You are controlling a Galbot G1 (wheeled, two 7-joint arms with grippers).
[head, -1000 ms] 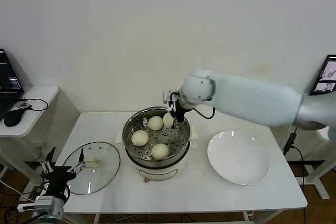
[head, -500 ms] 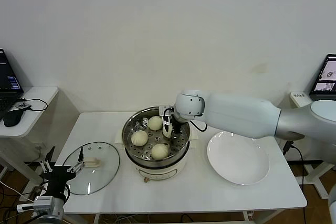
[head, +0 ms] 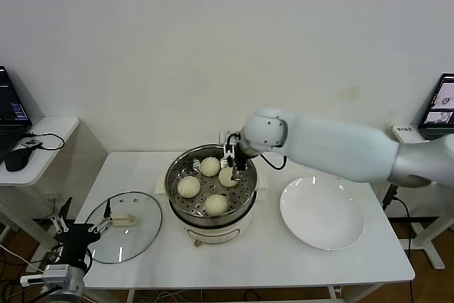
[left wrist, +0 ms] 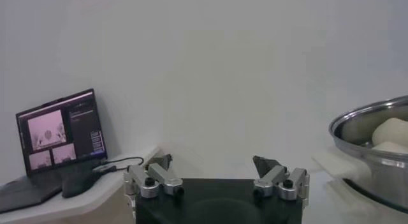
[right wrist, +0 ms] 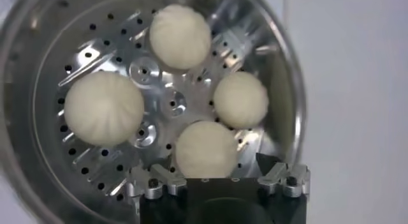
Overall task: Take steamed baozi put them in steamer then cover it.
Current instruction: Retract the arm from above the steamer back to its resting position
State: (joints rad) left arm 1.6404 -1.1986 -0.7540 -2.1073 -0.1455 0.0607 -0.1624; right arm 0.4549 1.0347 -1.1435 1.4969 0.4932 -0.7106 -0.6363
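- The table [head: 234, 260] is a flat white top carrying everything, its surface smooth and matte.
- The plate [head: 323, 212] is round, glossy white, holds nothing, and lies to the robot's right of the steamer.
- The steamer [head: 211, 184] is a round pot of shiny stainless steel on a cream-white base; its perforated tray [right wrist: 169, 104] is polished metal dotted with small holes.
- The cover [head: 122, 226] is a clear glass disc with a metal rim and a cream-white bar handle, lying flat on the table to the robot's left of the steamer, well apart from it.
- The steamed baozi [right wrist: 105, 108] are four smooth, cream-white rounded buns, all resting on the tray, none touching another.
- The right gripper [right wrist: 220, 179] hangs just above the pot's far side with jaws spread wide and nothing between them; one bun sits directly beneath it.
- The left gripper [left wrist: 217, 175] waits high above the table's front left corner, just beside the cover, jaws wide and holding nothing.
- Risk, as I judge it: lifting the right arm out carelessly could clip the pot rim or nudge the bun below.
- Risk: the cover's glass is slippery and its handle narrow, so an off-centre grasp could tilt or drop it.
- Risk: a lid set down skewed would ride on the rim instead of seating.
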